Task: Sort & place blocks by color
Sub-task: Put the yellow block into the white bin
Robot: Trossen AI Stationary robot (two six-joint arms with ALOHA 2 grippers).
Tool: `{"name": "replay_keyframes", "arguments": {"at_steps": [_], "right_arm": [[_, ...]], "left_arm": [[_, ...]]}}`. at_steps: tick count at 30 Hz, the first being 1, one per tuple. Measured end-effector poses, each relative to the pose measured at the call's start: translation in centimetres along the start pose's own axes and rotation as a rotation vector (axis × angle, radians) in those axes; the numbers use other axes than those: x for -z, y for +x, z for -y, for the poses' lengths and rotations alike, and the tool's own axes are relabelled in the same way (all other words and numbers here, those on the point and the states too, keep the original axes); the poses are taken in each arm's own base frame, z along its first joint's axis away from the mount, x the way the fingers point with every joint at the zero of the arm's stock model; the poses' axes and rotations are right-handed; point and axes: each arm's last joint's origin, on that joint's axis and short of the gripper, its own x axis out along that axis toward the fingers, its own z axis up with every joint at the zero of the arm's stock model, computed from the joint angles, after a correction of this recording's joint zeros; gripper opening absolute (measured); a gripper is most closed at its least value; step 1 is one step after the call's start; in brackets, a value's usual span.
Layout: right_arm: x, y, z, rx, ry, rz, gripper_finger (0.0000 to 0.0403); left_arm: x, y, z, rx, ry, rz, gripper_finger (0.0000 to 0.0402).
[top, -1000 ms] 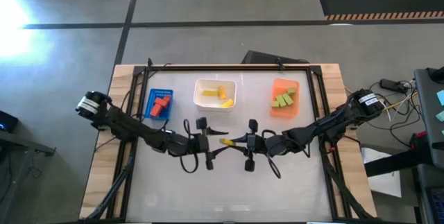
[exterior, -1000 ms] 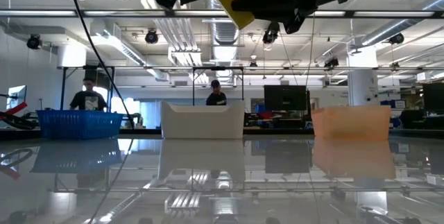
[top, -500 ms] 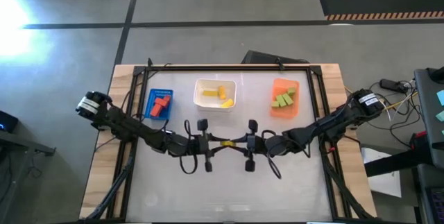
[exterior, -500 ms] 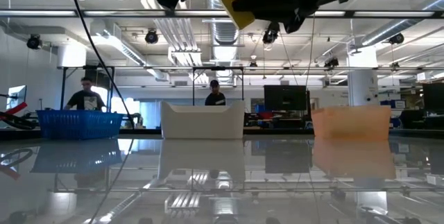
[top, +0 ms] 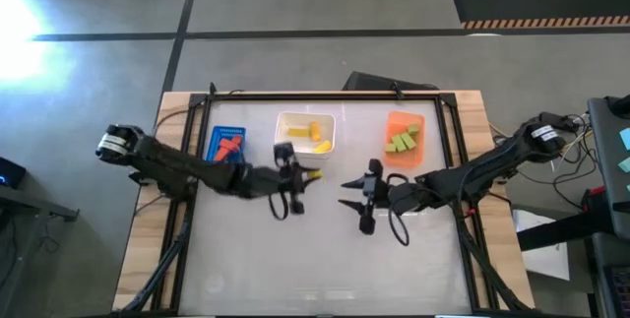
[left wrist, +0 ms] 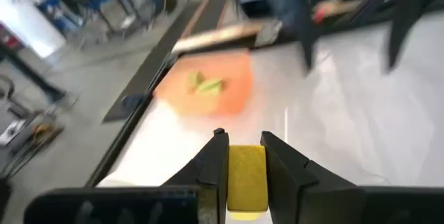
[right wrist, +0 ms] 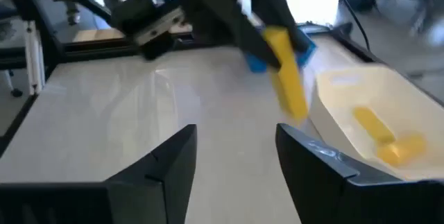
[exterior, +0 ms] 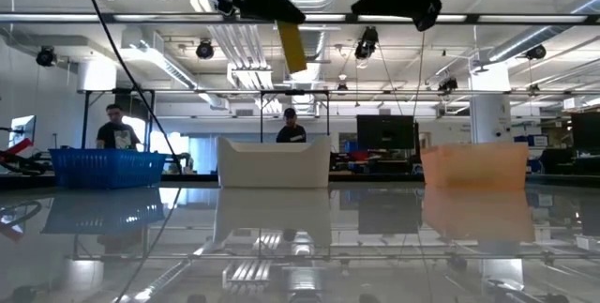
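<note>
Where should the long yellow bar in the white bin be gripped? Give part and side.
Grip the long yellow bar at mid-length, across its narrow sides, from above: it lies flat, and the white bin walls likely block a sideways approach. The right gripper is open; the left gripper holds a yellow block.

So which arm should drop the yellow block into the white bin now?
Left. The left gripper is shut on the yellow block, in the air beside the white bin. The right gripper is open, empty and farther off.
</note>
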Motion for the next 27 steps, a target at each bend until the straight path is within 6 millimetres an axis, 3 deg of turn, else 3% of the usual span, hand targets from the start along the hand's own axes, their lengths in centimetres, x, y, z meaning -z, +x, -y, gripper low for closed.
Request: {"name": "replay_keyframes", "arguments": {"at_steps": [6, 14, 18, 27], "right_arm": [[-0.3, -1.6, 0.9, 0.017, 0.061, -0.048, 0.0185], [0.1, -1.3, 0.8, 0.039, 0.047, -0.064, 0.0178], [0.5, -1.0, 0.7, 0.044, 0.040, -0.077, 0.0178], [0.8, -0.7, 0.6, 0.048, 0.031, -0.090, 0.0178]], "left_arm": [[1.1, 1.9, -6.0, -0.052, -0.003, -0.177, 0.0046], [4.9, 4.5, -12.4, -0.229, -0.175, -0.324, 0.0046], [6.7, 5.5, -13.1, -0.407, -0.143, -0.426, 0.0046], [9.4, 8.2, -12.6, -0.551, -0.081, -0.552, 0.0046]]}}
